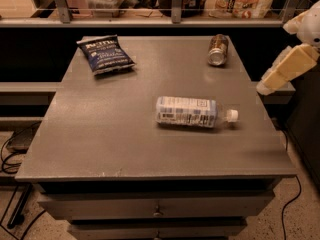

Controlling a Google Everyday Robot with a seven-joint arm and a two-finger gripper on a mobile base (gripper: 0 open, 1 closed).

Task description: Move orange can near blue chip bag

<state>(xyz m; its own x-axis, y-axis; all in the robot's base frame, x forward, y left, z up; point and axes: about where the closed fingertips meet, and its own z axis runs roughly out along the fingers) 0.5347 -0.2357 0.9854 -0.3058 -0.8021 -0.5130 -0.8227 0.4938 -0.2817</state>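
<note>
The orange can [218,49] lies on its side at the far right of the grey table [110,144], its silver end facing me. The blue chip bag [104,54] lies flat at the far left of the table, well apart from the can. My gripper [281,73] hangs in the air beyond the table's right edge, to the right of the can and slightly nearer to me, touching nothing.
A clear plastic bottle [192,112] with a white label lies on its side in the middle of the table, cap pointing right. A railing and a shelf of goods [175,4] run behind the table. Drawers [157,209] sit below the front edge. Cables [12,154] lie on the floor at left.
</note>
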